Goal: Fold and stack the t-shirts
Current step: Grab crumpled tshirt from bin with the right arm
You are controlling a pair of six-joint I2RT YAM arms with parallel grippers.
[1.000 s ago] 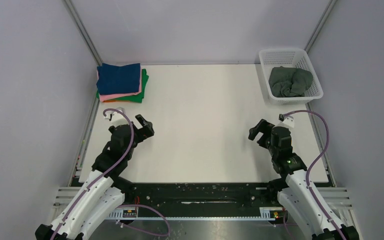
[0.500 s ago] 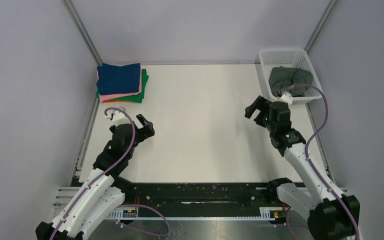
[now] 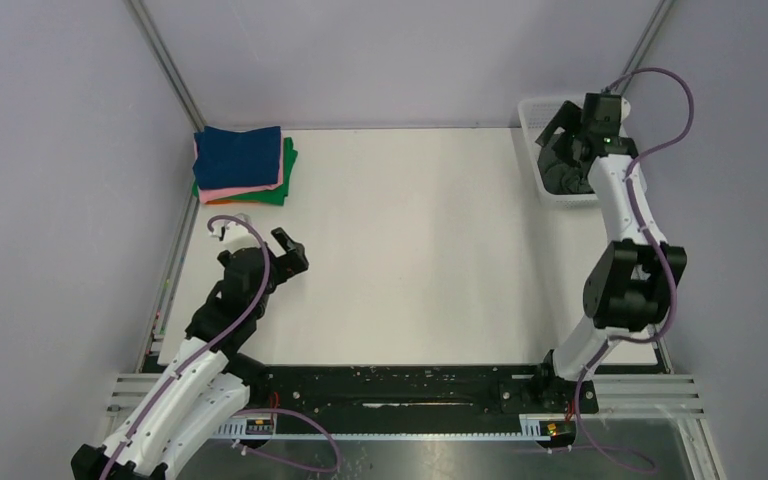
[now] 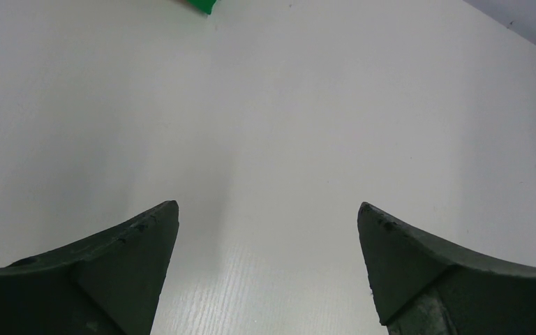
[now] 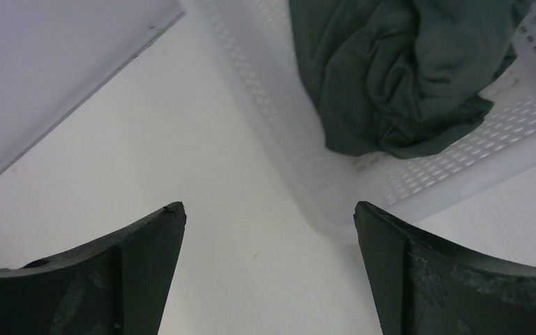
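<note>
A crumpled dark grey-green t-shirt [image 5: 398,77] lies in the white mesh basket [image 5: 460,153] at the table's back right. My right gripper [image 5: 269,206] hangs open over the basket's near-left corner, above the shirt and not touching it. From the top view the right gripper [image 3: 557,130] covers part of that shirt [image 3: 563,178]. Folded t-shirts [image 3: 243,165] are stacked at the back left: navy on top, then pink, green and orange. My left gripper [image 3: 285,250] is open and empty over bare table in front of that stack. A green corner [image 4: 199,5] of the stack shows in the left wrist view, beyond the left gripper [image 4: 269,206].
The basket [image 3: 572,201] stands against the right wall rail. Grey walls close in the white table [image 3: 410,250] on the left, back and right. A purple cable loops off each arm.
The right arm has stretched from the near right of the table out to the back right, over the basket. Its jaws stayed open. The left arm has not moved.
</note>
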